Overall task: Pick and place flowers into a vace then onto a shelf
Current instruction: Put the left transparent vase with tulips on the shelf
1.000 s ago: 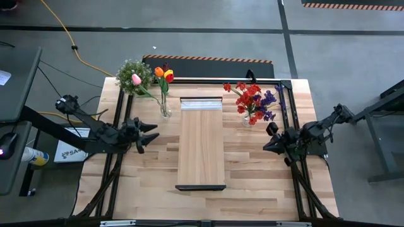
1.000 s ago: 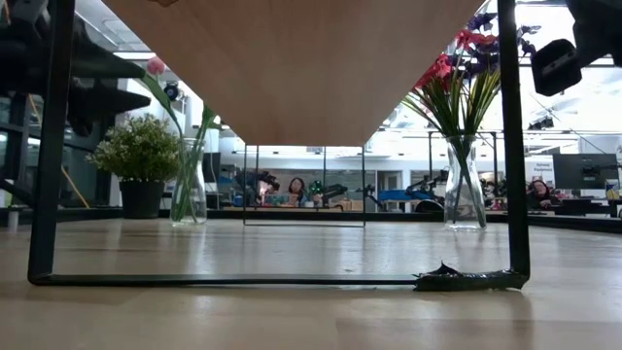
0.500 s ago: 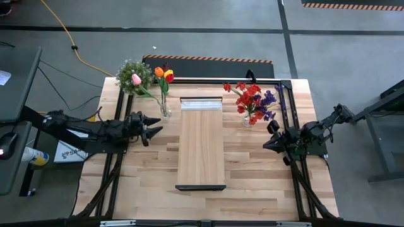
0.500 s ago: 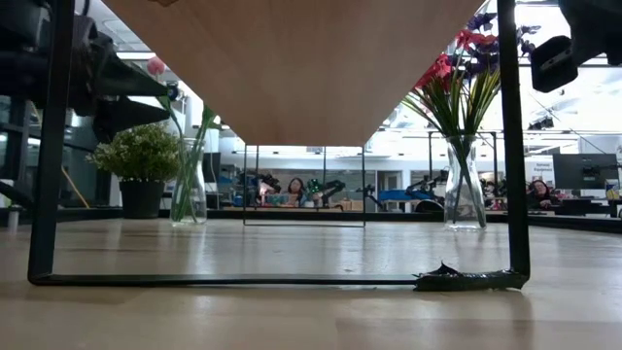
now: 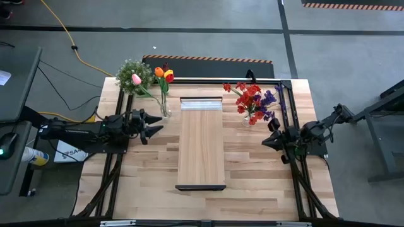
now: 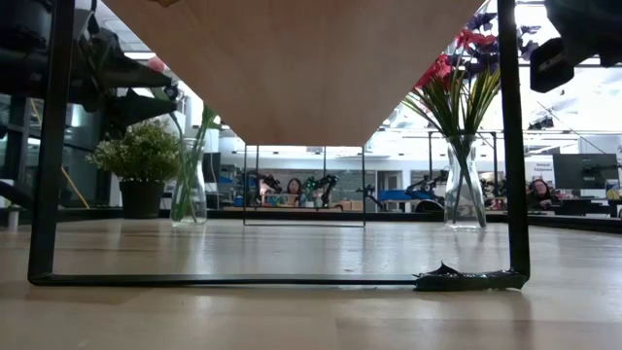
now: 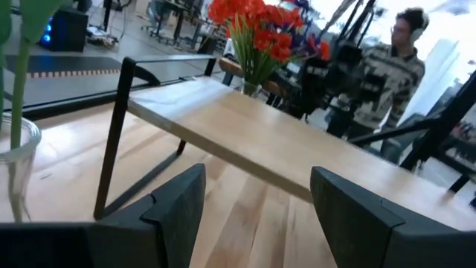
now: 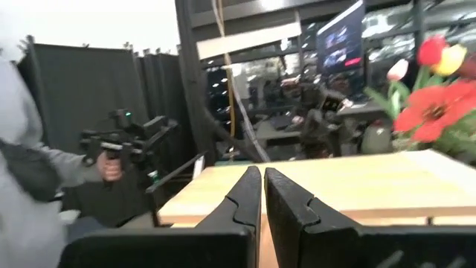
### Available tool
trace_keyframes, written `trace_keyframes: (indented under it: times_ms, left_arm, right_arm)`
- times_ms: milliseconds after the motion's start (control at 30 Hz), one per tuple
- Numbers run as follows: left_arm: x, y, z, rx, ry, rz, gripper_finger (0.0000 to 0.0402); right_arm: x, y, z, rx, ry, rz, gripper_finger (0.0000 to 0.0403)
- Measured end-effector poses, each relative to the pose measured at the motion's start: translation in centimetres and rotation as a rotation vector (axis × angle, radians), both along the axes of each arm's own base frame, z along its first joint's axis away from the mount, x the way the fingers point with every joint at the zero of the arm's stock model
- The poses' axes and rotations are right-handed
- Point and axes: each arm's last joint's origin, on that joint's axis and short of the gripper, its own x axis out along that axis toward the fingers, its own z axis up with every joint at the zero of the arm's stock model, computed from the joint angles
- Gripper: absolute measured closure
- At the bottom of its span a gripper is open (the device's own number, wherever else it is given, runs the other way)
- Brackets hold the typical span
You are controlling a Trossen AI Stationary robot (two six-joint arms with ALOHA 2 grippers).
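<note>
The left gripper (image 5: 153, 125) stands left of centre in the high view, fingers spread wide and holding nothing, just below the glass vase (image 5: 165, 111) of tulips (image 5: 163, 74). The right gripper (image 5: 266, 142), at right of centre, is pinched closed and empty, below the vase of red and purple sprays (image 5: 252, 101). The shelf (image 5: 201, 145) lies mid-frame between them on the table (image 5: 151, 176).
</note>
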Motion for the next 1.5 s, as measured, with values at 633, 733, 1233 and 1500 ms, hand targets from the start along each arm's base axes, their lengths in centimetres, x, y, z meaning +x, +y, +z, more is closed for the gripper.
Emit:
trace_keyframes:
  times_ms: [633,733,1233,1500]
  left_arm:
    - [-2.0,0.1,7.9,0.097,0.078,0.037,0.0126]
    - [-2.5,0.2,9.2,0.114,0.068,0.069,0.0126]
    - [-4.6,0.6,13.8,0.223,-0.010,0.226,0.0126]
    - [-6.1,0.7,16.3,0.210,-0.073,0.280,0.0126]
  right_arm:
    - [-3.7,-2.1,8.6,-0.128,0.015,-0.080,0.0391]
    - [-4.6,-2.7,10.0,-0.166,-0.003,-0.102,0.0391]
    - [-7.9,-5.1,14.3,-0.193,-0.050,-0.368,0.0391]
    - [-9.9,-6.6,16.4,-0.125,-0.073,-0.531,0.0391]
